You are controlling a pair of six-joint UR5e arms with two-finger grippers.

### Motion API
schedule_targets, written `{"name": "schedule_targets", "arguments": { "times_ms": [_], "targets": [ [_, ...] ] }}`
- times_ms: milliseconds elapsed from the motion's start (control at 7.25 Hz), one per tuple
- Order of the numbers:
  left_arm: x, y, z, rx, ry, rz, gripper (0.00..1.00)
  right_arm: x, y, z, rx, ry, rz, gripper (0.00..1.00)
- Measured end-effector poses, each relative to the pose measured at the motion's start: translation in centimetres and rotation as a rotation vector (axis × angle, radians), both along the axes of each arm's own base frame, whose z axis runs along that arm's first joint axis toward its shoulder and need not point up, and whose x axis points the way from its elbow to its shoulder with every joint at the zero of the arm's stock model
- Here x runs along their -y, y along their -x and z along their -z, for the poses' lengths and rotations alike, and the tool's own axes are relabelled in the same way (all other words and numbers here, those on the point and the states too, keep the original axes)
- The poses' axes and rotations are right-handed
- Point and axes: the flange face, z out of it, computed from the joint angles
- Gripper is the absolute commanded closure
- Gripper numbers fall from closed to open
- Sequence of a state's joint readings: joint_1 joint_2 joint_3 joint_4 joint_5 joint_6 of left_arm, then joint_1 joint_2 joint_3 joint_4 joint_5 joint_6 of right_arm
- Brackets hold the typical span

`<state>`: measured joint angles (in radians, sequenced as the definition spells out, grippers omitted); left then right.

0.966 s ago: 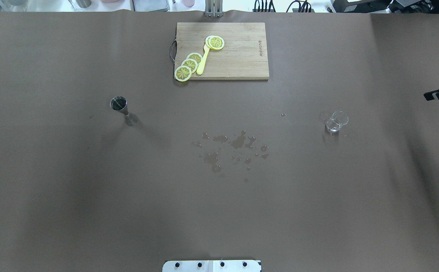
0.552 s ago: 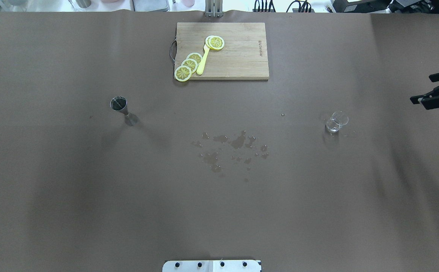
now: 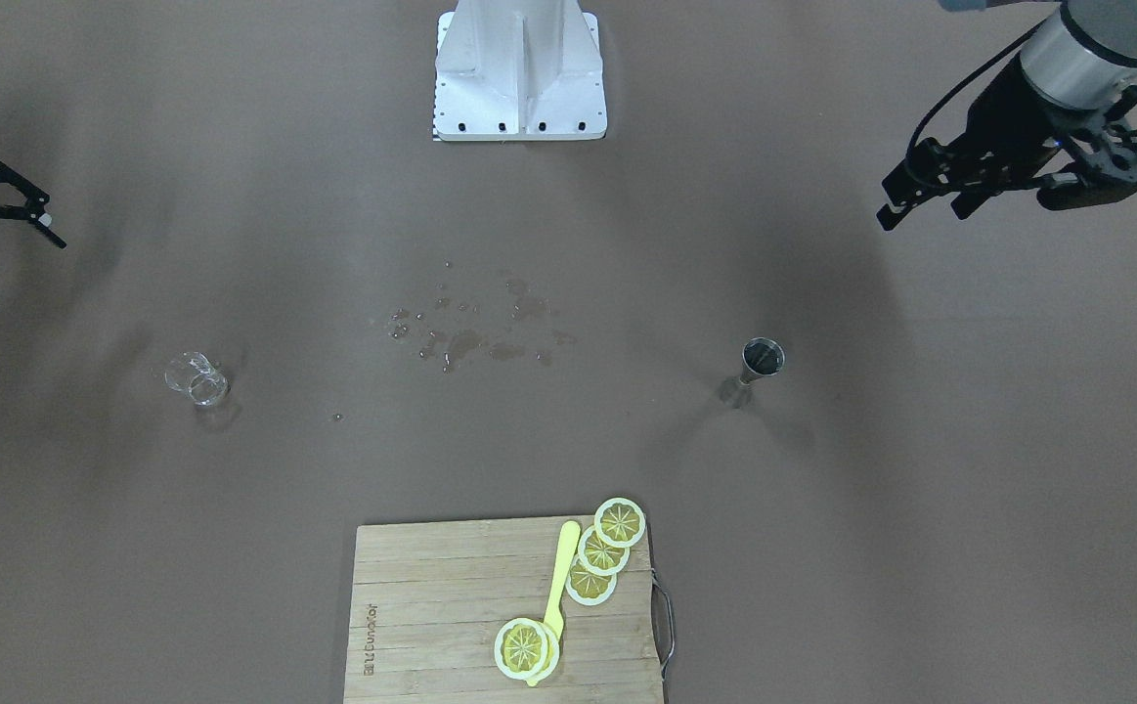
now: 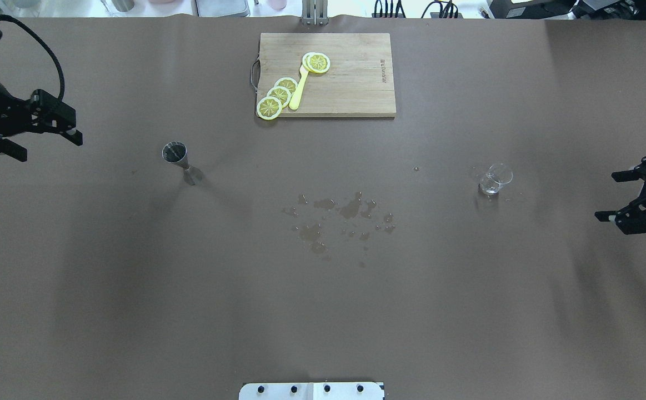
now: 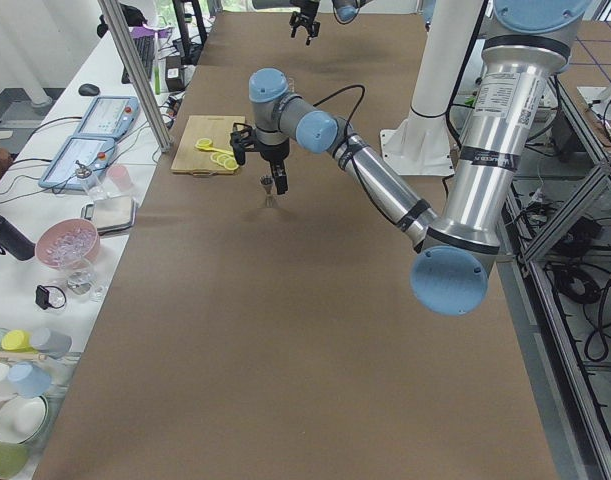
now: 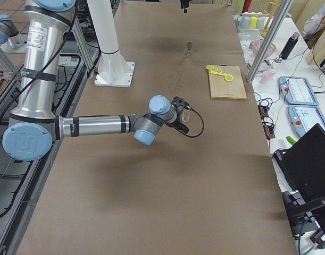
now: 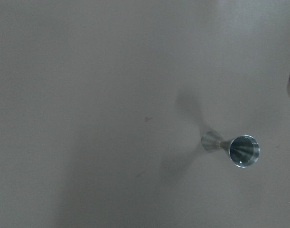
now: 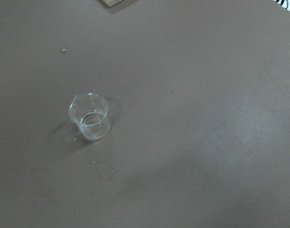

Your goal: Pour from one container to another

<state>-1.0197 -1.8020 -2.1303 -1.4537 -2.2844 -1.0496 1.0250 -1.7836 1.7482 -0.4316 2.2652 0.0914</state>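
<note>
Left pincer (image 4: 76,129), released, hovers at 9 o'clock of the jigger (image 4: 175,152); right pincer (image 4: 606,196), released, at 3 o'clock of the beaker (image 4: 495,179). Both have moved inward.

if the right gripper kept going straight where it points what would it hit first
Probably the bare table cover beside the glass beaker: the right gripper angles down, and the beaker sits left of centre in its wrist view. Depth is unclear.

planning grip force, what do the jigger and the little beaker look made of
Jigger: looks like polished metal, likely steel; silvery with mirror-like glints. Beaker: clear glass, possibly plastic; see-through walls, bright rim highlights.
</note>
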Motion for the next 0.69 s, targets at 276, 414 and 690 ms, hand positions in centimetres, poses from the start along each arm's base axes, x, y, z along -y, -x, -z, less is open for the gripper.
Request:
{"name": "schedule_targets", "arguments": {
  "times_ms": [276, 414, 690],
  "targets": [
    [-3.7, -4.4, 1.9, 0.003, -0.014, 0.039, 0.01, -0.8, 3.3, -0.5, 0.095, -0.094, 0.11, 0.0],
    [-5.6, -6.1, 2.1, -0.001, -0.049, 0.063, 0.01, -1.4, 4.4, -1.1, 0.129, -0.106, 0.164, 0.0],
    [-8.5, -9.3, 1.0, 0.015, -0.198, 0.134, 0.02, -1.9, 5.6, -2.3, 0.173, -0.107, 0.256, 0.01]
  ]
}}
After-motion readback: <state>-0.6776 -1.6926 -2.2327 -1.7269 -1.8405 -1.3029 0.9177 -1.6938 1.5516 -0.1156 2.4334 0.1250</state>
